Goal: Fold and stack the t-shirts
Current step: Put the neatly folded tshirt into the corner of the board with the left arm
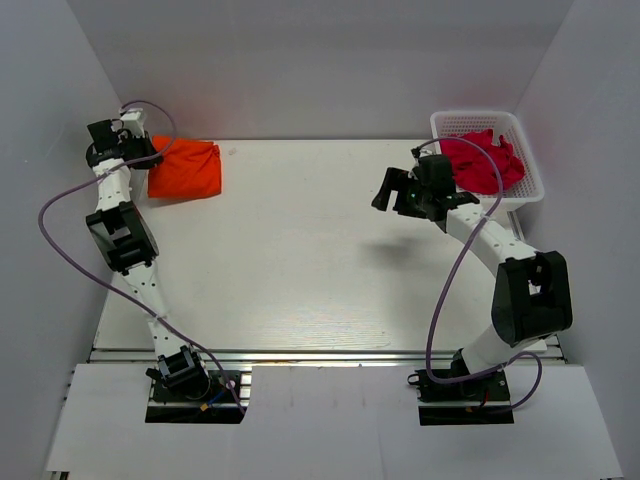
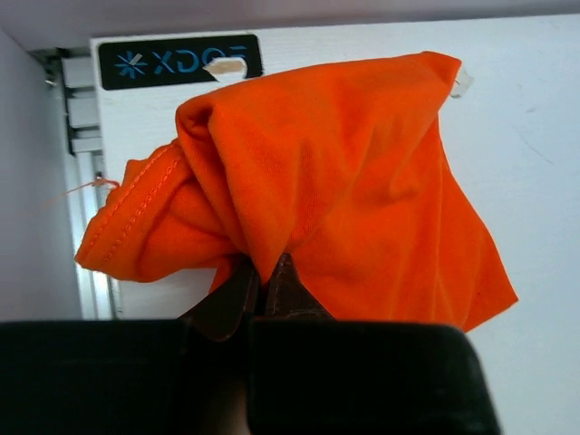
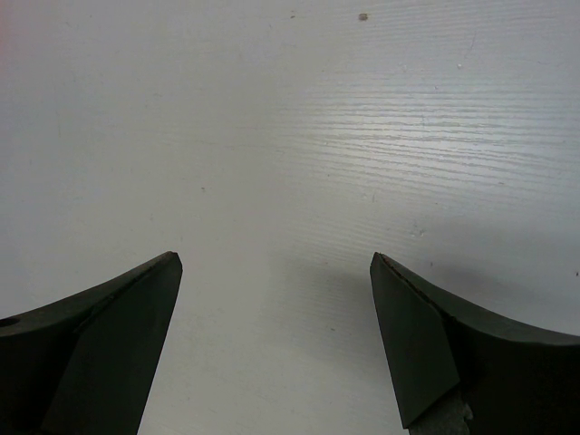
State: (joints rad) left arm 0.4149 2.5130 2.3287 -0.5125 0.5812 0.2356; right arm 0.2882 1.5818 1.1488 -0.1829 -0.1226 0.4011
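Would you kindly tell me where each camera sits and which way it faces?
Top external: fixed above and behind the robot, looking down at the table; the left arm and right arm show whole.
Left wrist: at the table's far-left corner, facing the orange t-shirt pinched in the left gripper.
Right wrist: looking down at bare table between the open fingers of the right gripper.
Shared: top external and left wrist both show the orange t-shirt.

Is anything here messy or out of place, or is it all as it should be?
Nothing looks broken or spilled. The orange t-shirt is bunched and wrinkled at the far left corner of the table, pinched by the left end effector, and the red t-shirt lies crumpled in the white basket.
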